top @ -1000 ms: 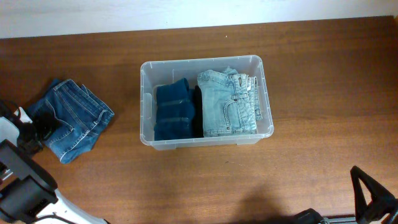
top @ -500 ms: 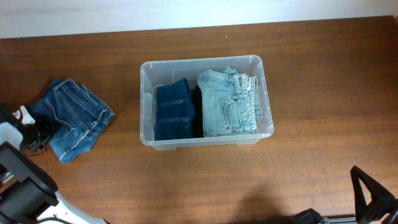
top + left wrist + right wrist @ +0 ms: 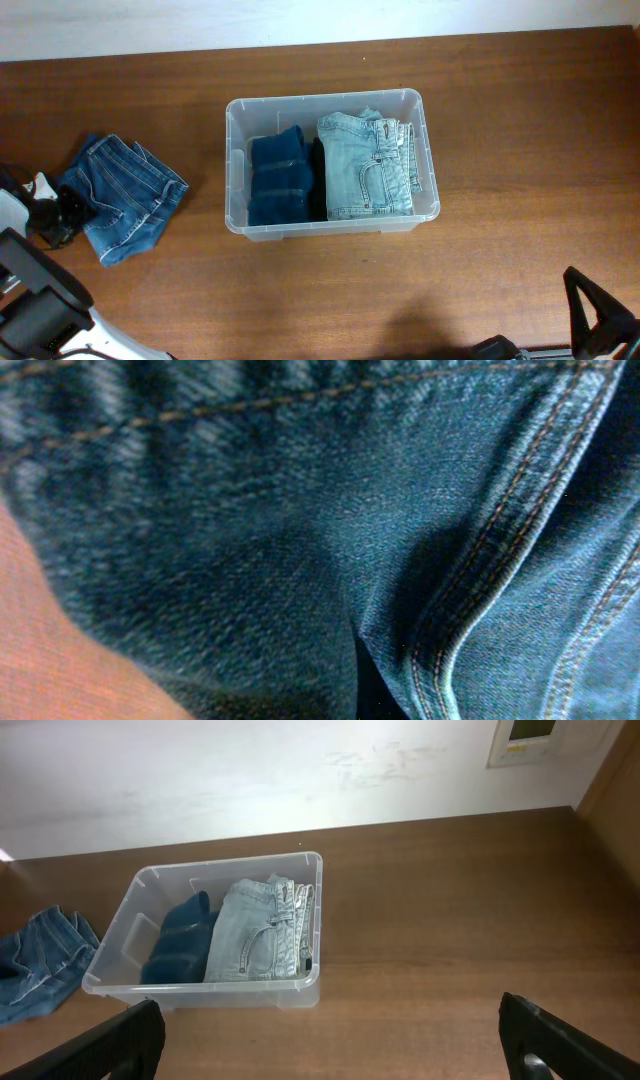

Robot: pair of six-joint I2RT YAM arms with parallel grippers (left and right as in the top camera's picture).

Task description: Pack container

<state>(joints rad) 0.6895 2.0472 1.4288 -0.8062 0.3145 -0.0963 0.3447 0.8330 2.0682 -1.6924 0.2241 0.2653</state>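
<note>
No writing can be read in any view.

The one sign-like thing is a pale framed panel [image 3: 531, 734] on the wall at the top right of the right wrist view. A yellowish strip [image 3: 515, 751] sits low on it, and any print there is too small to make out. The container [image 3: 325, 97] shows only clear plastic walls from overhead, with no lettering that can be told. The denim [image 3: 300, 530] filling the left wrist view shows orange stitching but no legible tag or brand mark.
</note>
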